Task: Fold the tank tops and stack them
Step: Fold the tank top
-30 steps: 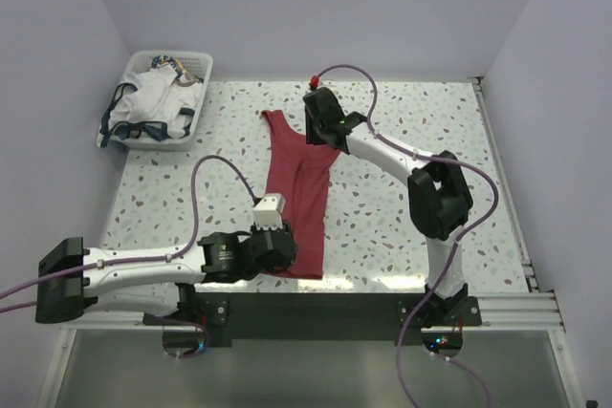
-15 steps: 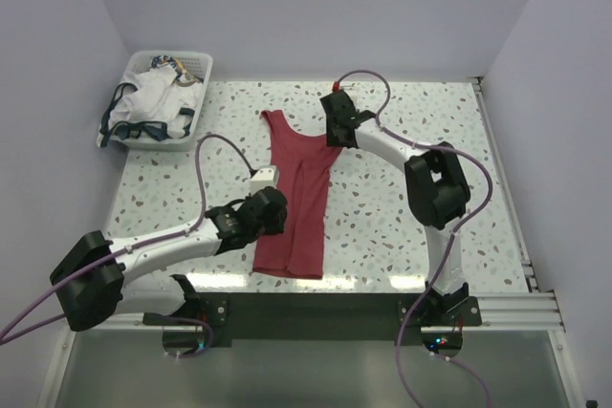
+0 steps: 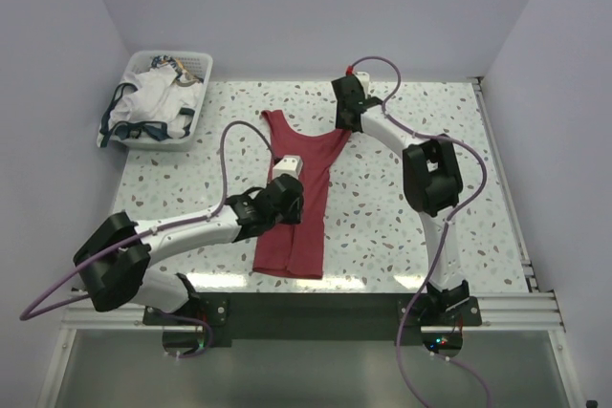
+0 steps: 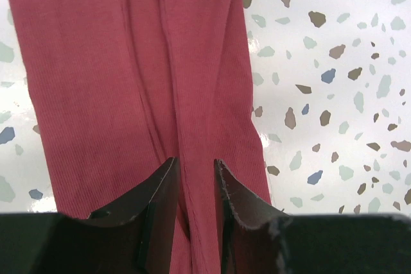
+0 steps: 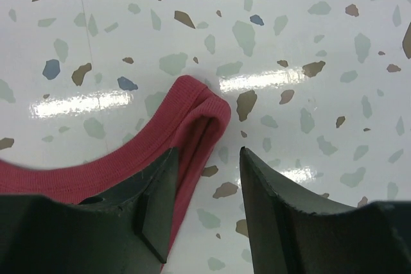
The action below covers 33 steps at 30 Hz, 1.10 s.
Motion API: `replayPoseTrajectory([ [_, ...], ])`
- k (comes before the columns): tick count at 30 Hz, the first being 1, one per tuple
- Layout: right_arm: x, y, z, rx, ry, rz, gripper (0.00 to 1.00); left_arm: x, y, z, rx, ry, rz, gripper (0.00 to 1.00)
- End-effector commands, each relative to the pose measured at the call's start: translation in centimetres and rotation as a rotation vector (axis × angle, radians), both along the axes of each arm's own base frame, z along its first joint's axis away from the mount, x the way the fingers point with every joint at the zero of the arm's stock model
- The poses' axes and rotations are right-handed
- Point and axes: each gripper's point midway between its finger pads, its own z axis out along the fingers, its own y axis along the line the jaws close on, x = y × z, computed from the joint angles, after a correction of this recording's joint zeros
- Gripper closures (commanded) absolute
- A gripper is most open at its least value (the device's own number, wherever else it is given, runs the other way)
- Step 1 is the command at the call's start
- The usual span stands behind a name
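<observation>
A white basket [image 3: 203, 83] at the far left corner of the table [image 3: 373, 226] holds the crumpled white tank top [image 3: 153, 102]. The dark red tank top [image 3: 306, 236] lies flat mid-table, folded lengthwise. The left gripper [image 4: 194, 165] has its jaws slightly apart, straddling the centre crease. The right gripper [image 5: 205, 155] has its jaws apart, with the end of a shoulder strap [image 5: 207, 104] lying between them.

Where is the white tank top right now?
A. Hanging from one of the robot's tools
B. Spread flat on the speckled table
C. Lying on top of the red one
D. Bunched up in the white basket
D: the white tank top lies crumpled inside the basket at the far left corner, while only the red tank top lies on the table.
</observation>
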Motion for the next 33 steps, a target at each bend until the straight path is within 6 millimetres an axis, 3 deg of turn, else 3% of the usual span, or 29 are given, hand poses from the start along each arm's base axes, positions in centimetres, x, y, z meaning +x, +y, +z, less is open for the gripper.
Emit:
replayPoseTrajectory([
  [1,1.4,-0.2,1.3,-0.011,-0.043,-0.027,0.53,1.2,-2.1,1.9,-0.052,-0.041,-0.055,0.68],
  [14,1.8,-0.4,-0.1,-0.024,-0.048,-0.044,0.58,-0.5,-5.1,-0.5,-0.068,0.023,-0.178,0.73],
  [25,2.8,-0.4,-1.0,-0.020,-0.076,-0.051,0.61,-1.2,-5.9,-3.4,-0.010,0.065,-0.209,0.74],
  [33,3.2,-0.7,-0.5,-0.028,-0.103,-0.066,0.90,-2.2,-6.4,-4.9,0.026,0.085,-0.233,0.76],
])
